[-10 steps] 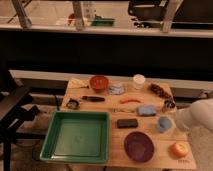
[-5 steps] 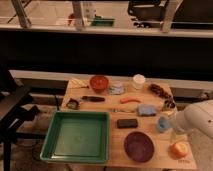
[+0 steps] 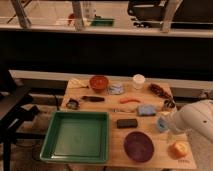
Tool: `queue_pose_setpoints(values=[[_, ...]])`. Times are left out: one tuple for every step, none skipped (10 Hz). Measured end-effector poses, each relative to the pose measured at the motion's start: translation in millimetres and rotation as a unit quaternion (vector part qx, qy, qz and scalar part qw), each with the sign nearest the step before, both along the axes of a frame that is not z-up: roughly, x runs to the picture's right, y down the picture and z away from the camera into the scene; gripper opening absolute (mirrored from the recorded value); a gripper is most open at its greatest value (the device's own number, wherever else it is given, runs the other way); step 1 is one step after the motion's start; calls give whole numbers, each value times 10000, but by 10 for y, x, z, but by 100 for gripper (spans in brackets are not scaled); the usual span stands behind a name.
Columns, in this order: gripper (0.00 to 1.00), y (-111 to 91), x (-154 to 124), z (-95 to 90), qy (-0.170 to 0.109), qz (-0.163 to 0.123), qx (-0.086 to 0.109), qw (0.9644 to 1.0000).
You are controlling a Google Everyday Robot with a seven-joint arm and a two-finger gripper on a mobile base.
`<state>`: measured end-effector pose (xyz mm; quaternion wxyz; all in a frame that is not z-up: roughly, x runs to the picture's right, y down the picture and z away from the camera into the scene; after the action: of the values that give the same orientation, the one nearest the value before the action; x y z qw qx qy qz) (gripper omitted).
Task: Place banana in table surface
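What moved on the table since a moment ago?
Only the robot's white arm moved: it reached slightly further in over the table from the picture's right, with its gripper beside the blue cup. Nothing got picked up or put down. The banana and green tray stayed put.

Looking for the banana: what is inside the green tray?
The green tray shows only its bare bottom, nothing covered. The banana lies at the table's far-left corner, the gripper by its right edge.

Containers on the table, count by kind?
Bowls: 2, red-brown bowl, purple bowl
Cups: 2, white cup, blue cup
Trays: 1, green tray
Total: 5
The gripper is well above the table at right, beside the blue cup.
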<state>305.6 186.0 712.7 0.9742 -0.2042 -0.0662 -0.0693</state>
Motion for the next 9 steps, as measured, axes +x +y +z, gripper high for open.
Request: queue_pose_setpoints(values=[[80,-35,-27,6,-21,-12,24,10000],[80,-106,-88,46,-92,-9,65,9999],[80,-157,-129,82,-141,-11,92,9999],[80,-234,-206,152,-225,-23,122,9997],[80,-332,-324,248,-340,-50,158,9993],[80,-426,-491,347,-490,-103,207,9985],[80,-466,-588,397,-578,-137,240,9979],[80,-506,-706,448,-690,-181,290,9970],[80,-554,-864,504,-822,-258,365,9956]])
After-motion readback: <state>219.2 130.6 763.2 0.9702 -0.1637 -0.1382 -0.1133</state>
